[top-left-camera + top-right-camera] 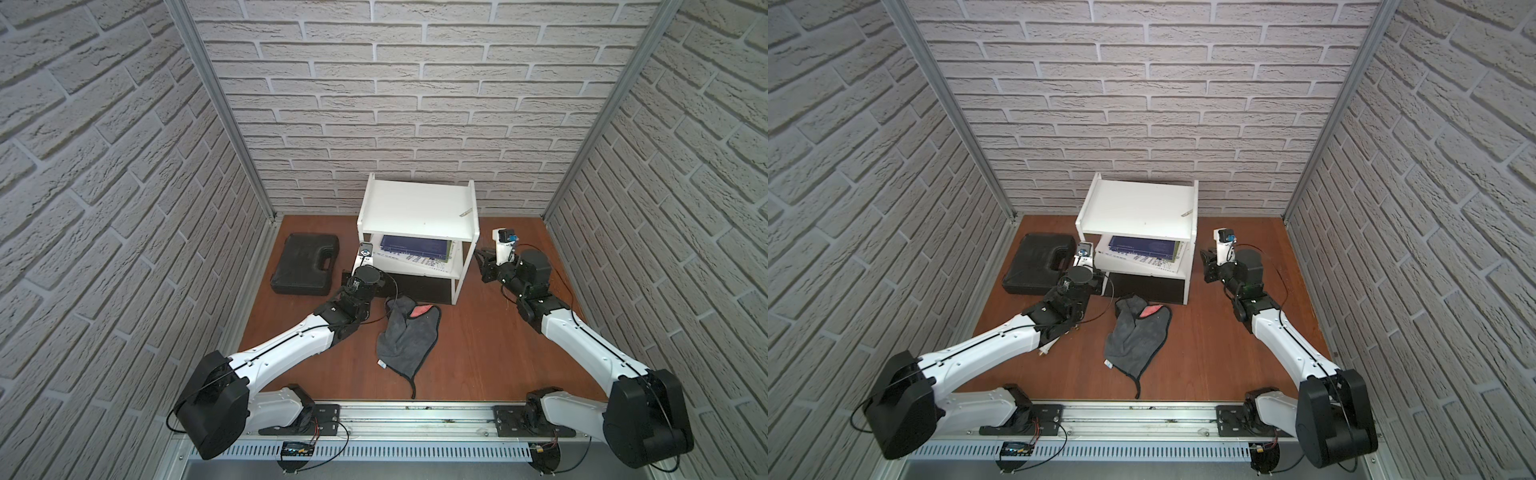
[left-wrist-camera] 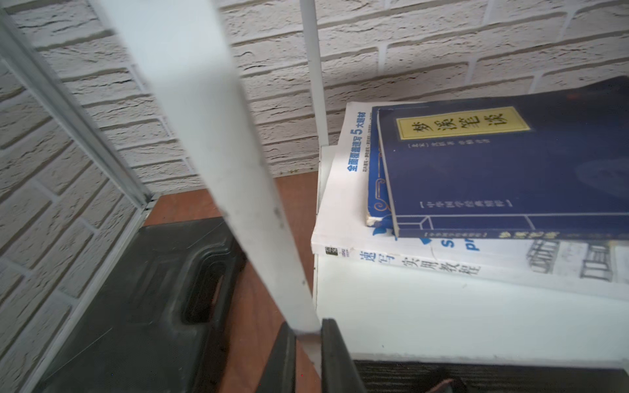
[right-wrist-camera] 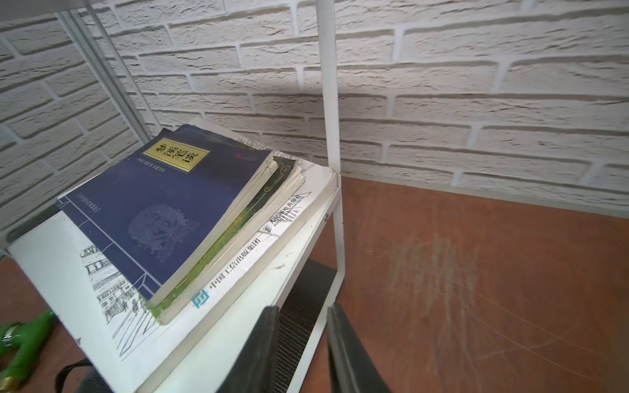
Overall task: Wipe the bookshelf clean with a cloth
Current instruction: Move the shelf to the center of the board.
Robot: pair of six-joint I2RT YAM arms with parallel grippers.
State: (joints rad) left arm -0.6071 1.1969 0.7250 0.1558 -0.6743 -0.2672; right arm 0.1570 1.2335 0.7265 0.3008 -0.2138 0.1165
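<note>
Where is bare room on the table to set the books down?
Bare table between the cloth and the right arm; also the bookshelf top board, but for a small scrap. Crowded left: black case, left gripper on the shelf leg.

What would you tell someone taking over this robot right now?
Left gripper: shut on a front post of the bookshelf.
Right gripper: jaws apart around the frame's lower bar on the other side, not clamped.
Cloth: loose on the table in front of the bookshelf, held by neither gripper.
Done: no wiping shows.
Left: pick up the cloth and wipe the boards; books lie on the lower one.
</note>
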